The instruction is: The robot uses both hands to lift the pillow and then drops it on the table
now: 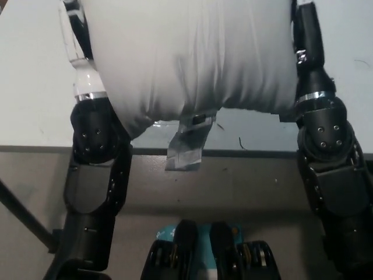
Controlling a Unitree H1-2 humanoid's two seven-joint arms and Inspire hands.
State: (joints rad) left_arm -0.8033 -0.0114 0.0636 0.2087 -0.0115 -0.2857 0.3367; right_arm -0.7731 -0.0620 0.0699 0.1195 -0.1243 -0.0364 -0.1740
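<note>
Nearest the camera, a grey label tag (187, 146) hangs from the bottom seam of the pillow (192, 58), dangling over the front edge of the white table (35, 99). Pillow is white, bulky, held up between both hands, filling the upper middle of the view and running off the top. Left hand (74, 38) presses flat against the pillow's left side, black fingers running out of view at the top. Right hand (308, 35) is pressed against the pillow's right side; its fingers run out of view at the top, so can't tell their shape. Pillow squeezed between the two, its lower edge bulging well above the table surface. Beyond the hands the white table top is visible.
</note>
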